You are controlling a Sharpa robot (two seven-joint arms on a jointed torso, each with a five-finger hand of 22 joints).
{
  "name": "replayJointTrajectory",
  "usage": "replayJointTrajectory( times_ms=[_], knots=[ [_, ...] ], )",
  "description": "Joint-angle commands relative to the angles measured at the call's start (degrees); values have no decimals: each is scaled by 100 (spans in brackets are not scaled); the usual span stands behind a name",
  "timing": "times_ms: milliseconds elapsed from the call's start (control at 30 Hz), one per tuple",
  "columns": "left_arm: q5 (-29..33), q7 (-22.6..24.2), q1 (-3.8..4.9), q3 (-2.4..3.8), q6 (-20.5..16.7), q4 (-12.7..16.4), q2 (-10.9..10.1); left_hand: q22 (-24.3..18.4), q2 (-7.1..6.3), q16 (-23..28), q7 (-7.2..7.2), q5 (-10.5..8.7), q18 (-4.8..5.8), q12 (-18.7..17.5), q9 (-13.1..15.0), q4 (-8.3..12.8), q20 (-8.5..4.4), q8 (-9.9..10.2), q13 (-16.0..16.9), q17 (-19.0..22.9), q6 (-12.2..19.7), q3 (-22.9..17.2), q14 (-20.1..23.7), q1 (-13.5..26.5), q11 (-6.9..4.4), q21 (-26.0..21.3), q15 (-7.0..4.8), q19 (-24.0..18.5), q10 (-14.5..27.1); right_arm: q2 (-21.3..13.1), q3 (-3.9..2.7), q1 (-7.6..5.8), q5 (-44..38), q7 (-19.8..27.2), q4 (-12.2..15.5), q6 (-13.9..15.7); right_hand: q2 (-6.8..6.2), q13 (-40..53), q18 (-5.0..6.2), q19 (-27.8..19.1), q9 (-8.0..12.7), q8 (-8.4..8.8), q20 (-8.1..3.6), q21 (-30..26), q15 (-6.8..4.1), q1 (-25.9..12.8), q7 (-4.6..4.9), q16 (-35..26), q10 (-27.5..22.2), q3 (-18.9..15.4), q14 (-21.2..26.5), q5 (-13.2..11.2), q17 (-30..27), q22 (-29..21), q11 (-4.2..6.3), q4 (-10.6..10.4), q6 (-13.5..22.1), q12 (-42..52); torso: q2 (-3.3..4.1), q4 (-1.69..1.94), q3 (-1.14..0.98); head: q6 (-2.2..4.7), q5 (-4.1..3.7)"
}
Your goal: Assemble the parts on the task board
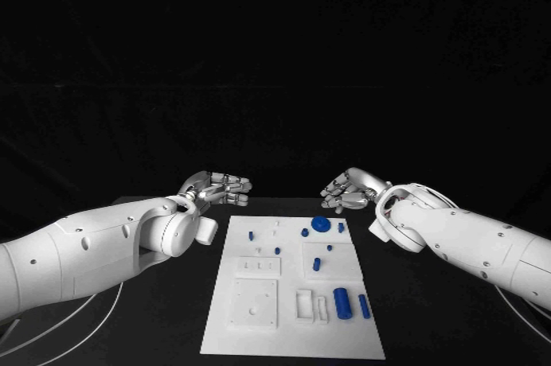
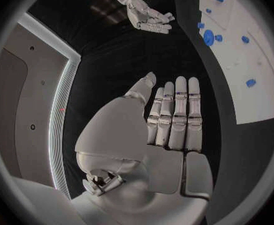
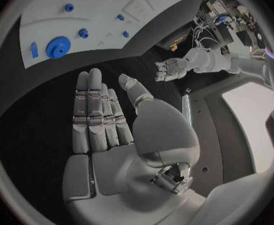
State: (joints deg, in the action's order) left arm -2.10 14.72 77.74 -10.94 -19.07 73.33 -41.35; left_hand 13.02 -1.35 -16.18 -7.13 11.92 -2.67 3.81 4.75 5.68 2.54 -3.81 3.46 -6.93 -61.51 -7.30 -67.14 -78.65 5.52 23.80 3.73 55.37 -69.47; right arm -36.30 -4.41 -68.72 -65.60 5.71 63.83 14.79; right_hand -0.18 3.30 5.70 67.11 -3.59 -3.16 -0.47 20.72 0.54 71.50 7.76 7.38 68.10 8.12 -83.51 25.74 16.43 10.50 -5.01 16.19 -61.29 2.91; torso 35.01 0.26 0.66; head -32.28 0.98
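Task board (image 1: 259, 334) flat at table (image 1: 150, 334) centre, long side running away from the robot. Parts on it: blue gear (image 1: 320, 222) near far edge, small blue pegs (image 1: 252, 235) behind mid-board, two blue cylinders (image 1: 341, 300) lying flat near right edge at near end. Left hand (image 1: 218, 188) raised beyond far-left corner of board, fingers straight and side by side, nothing held. Right hand (image 1: 350, 191) raised beyond far-right corner, fingers likewise extended, nothing held. Both hands clear of board and parts.
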Motion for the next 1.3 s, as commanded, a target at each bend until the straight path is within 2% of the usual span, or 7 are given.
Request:
replayJointTrajectory(
  times_ms=[33, 167, 433, 600, 833, 1100, 1300],
  knots=[
    [-57, 97, 47, 9, 323, 292, -119, -19, -17, 63, -3, -58, -48, -32, -14, 50, 22, 7, -2, 36, 46, -1, -62, 61, -10, 6, 21, -14, 53, 16, -8, -75, -1240, -368, 100, -195, -200, 6, 16, 148, -11, -41, -114, 740, -126, 103, -24, 390, 22, 83, -303, -61, 831, 588, 25, 7, -46, 38, 155, 68, 26, 60, -74],
    [-72, 109, 77, 13, 389, 605, -269, -49, -43, 123, -38, -127, -53, -32, -27, 71, 33, 10, -1, 73, 97, 25, -109, 98, 7, -4, 26, -1, 53, 3, -18, -143, -1709, -559, 238, -254, -332, 8, 159, 191, -26, -41, -97, 1255, -154, 49, -50, 1282, 50, 225, -266, -1, 1486, 1057, 58, 25, -150, 36, 238, 130, 55, 82, -129],
    [-123, 139, 121, 24, 366, 1053, -503, -102, -68, 162, -45, -136, -54, -35, -28, 108, 38, 9, -2, 93, 126, 78, -137, 110, 29, -32, 31, 25, 121, 53, -23, -211, -2586, -891, 387, -425, -580, 10, 549, 368, -9, -38, 178, 1967, -50, 81, -21, 3043, -573, 256, -191, -286, 2449, 2019, -86, -212, 131, 52, 406, 227, 111, 151, -229],
    [-162, 150, 142, 28, 354, 1227, -594, -118, -66, 169, -48, -137, -56, -31, -30, 119, 41, 9, 0, 96, 139, 93, -142, 111, 35, -39, 33, 35, 146, 120, -23, -219, -2926, -983, 398, -511, -712, 5, 604, 399, -8, -34, 196, 1940, -24, 241, -28, 3722, -629, 323, -9, -314, 2367, 2718, -98, -520, 139, 41, 488, 263, 115, 193, -276],
    [-246, 151, 167, 34, 361, 1354, -639, -168, -56, 181, -46, -140, -53, -33, -28, 109, 48, 9, -1, 101, 139, 155, -151, 172, 37, -64, 37, 52, 151, 185, -22, -220, -3090, -1007, 343, -621, -731, 4, 611, 532, -10, -41, 169, 1723, -14, 252, -3, 3983, -665, 403, 39, -385, 2235, 3301, -113, -558, 113, 36, 595, 307, 125, 239, -315],
    [-314, 145, 204, 45, 372, 1469, -649, -253, -61, 190, -46, -154, -52, -32, -25, 84, 53, 7, 0, 104, 142, 258, -157, 177, 41, -126, 41, 105, 160, 224, -19, -218, -3175, -1012, 262, -683, -718, 4, 603, 665, -9, -36, 138, 1454, -19, 229, 10, 4123, -623, 486, 60, -433, 2167, 3834, -111, -496, 88, 38, 692, 369, 149, 262, -344],
    [-337, 135, 242, 50, 375, 1566, -668, -294, -45, 195, -45, -155, -50, -33, -27, 88, 49, 10, -1, 105, 144, 286, -160, 154, 41, -148, 39, 131, 163, 303, -11, -179, -3274, -1037, 152, -684, -720, 4, 584, 747, -7, -33, 115, 1374, -19, 185, 0, 4196, -607, 788, 72, -597, 2135, 4225, -107, -341, 67, 38, 774, 392, 140, 294, -330]
  ],
)
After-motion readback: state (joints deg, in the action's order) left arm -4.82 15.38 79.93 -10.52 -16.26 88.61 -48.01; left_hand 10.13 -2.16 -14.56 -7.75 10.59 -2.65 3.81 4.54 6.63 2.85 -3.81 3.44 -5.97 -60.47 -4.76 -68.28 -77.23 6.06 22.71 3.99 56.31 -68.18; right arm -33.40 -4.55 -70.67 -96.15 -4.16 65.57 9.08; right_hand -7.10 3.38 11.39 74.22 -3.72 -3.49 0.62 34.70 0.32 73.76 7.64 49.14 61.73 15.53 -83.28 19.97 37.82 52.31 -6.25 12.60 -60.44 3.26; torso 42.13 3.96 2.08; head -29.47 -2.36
